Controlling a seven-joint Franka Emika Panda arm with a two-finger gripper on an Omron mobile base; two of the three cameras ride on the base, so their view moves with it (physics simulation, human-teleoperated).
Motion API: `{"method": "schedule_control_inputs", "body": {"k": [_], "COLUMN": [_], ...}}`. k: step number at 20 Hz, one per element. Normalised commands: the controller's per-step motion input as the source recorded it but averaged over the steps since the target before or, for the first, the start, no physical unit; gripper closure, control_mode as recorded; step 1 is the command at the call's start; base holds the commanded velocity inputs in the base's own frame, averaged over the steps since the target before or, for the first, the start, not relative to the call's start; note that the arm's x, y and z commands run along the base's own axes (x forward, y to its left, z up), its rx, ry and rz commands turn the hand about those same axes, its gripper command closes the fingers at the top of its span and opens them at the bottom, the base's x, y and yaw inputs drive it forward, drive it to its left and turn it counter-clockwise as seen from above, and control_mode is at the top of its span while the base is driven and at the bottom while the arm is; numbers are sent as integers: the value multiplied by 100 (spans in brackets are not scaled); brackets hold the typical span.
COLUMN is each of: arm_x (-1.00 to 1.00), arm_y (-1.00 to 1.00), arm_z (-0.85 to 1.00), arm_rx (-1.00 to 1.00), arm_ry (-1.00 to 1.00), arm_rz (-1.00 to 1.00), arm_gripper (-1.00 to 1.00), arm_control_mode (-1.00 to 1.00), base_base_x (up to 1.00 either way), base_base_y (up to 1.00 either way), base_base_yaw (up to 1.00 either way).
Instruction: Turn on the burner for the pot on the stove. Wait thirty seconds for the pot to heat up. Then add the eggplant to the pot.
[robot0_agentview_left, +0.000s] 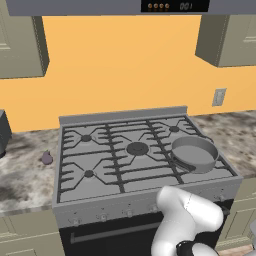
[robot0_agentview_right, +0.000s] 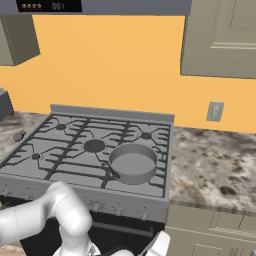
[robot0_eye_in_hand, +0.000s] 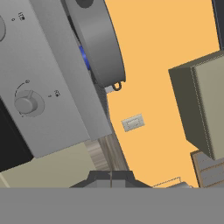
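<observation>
Here, low in front of the stove, the gripper is clenched on nothing, its fingertips pressed together. Up and to its left in the hand view sits a front knob, apart from the fingers. Beyond it the pot rests on the grate, a blue flame showing beneath its base. The eggplant lies well away from the gripper, on the counter beside the stove's far side.

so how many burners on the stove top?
5. On the wide grey gas stove: back-left, back-right, large centre, front-left; the fifth lies hidden front-right under the shallow grey metal pot.
</observation>
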Motion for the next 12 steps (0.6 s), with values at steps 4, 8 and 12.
{"method": "schedule_control_inputs", "body": {"k": [4, 8, 12], "arm_x": [0, 0, 0], "arm_y": [0, 0, 0], "arm_z": [0, 0, 0], "arm_rx": [0, 0, 0], "arm_ry": [0, 0, 0], "arm_rz": [0, 0, 0], "arm_gripper": [100, 100, 100], "arm_control_mode": [-100, -100, -100], "base_base_x": [0, 0, 0], "base_base_y": [0, 0, 0], "base_base_yaw": [0, 0, 0]}}
